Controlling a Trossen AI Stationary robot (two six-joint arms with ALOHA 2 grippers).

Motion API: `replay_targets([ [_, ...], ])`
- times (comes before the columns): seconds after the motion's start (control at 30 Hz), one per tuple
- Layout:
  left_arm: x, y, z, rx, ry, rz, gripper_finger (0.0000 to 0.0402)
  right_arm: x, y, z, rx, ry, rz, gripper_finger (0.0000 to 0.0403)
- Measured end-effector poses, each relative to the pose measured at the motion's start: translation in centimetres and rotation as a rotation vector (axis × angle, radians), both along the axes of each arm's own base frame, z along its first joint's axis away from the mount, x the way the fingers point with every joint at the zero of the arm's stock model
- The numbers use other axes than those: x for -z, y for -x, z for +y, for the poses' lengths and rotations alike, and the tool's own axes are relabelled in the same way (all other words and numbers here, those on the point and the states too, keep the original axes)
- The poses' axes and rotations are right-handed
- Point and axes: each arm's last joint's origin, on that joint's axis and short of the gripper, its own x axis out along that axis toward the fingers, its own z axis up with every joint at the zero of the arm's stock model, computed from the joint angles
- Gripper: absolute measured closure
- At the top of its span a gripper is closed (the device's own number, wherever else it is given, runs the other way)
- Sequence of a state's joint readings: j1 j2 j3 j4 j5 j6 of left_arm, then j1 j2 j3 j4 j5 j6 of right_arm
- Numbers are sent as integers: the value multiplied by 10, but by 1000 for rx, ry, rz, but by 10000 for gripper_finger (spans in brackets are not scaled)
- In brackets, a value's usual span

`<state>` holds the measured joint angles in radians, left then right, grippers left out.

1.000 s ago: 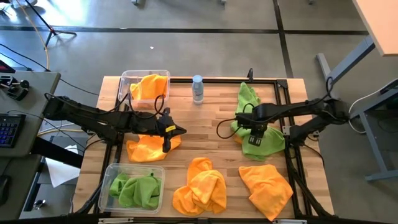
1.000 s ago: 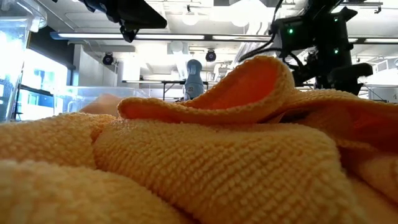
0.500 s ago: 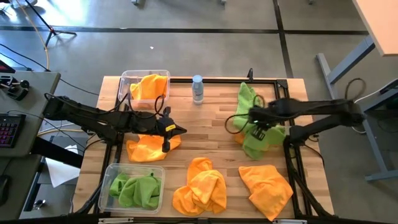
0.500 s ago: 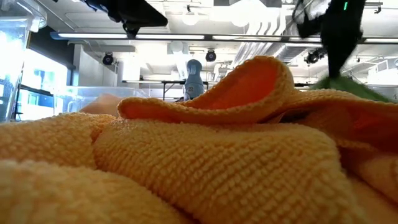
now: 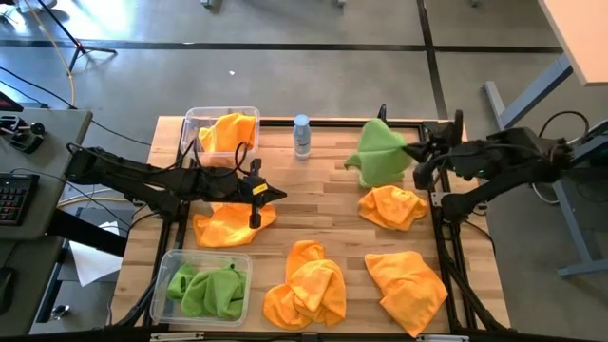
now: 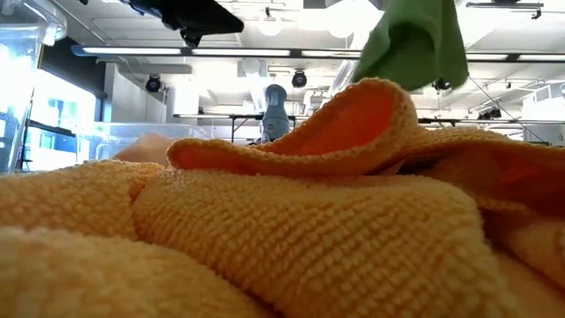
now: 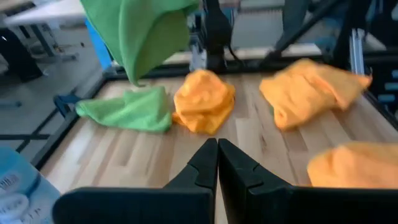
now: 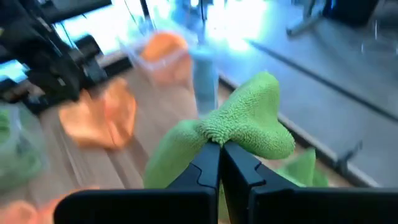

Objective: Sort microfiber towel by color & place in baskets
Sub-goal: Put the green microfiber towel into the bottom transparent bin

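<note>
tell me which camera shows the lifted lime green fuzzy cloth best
The right wrist view: the lime green fuzzy cloth is at its centre, pinched in the shut right gripper. The high view shows it draped above the table, the low view a hanging part, the left wrist view a corner.

A grey concrete floor point(image 5: 313, 71) crossed by dark seams fills the upper frame; a desk with a keyboard point(image 5: 13, 197) stands at left, under bright ceiling lights point(image 6: 269, 26).

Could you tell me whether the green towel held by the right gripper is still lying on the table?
No, the right gripper is shut on the green towel, which hangs lifted above the table.
</note>
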<state>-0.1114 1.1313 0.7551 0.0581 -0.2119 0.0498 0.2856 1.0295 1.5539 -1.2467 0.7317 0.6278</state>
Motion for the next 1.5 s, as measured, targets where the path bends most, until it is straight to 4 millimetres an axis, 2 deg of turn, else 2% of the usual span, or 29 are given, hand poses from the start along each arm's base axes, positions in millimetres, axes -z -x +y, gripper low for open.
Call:
replay_targets([
  [0.07, -3, -1, 2, -8, -3, -36, 401, -7, -6, 3, -26, 34, -11, 402],
  [0.17, -12, -4, 5, -18, 2, -132, 401, -6, -20, 8, -58, 68, 16, 402],
  [0.3, -28, -5, 5, -32, 49, -298, 401, 5, -35, 13, -74, 77, 73, 403],
  [0.4, -36, -6, 5, -35, 67, -323, 394, 19, -44, 17, -66, 72, 112, 403],
  [0.57, -46, -10, 5, -43, 62, -293, 359, 48, -59, 23, -100, 25, 171, 403],
  [0.8, -55, -26, 3, -44, 70, -283, 281, 80, -81, 31, -197, 24, 119, 403],
  [0.97, -62, -44, 2, -56, 97, -278, 224, 89, -95, 37, -306, 58, 35, 403],
  [1.1, -71, -66, 0, -85, 109, -221, 198, 90, -102, 38, -383, 73, -25, 403],
  [1.3, -84, -102, -3, -92, 100, -166, 190, 86, -104, 38, -447, 145, -41, 403],
  [1.5, -79, -133, -8, -24, 129, -135, 190, 82, -105, 39, -495, 220, -45, 403],
])
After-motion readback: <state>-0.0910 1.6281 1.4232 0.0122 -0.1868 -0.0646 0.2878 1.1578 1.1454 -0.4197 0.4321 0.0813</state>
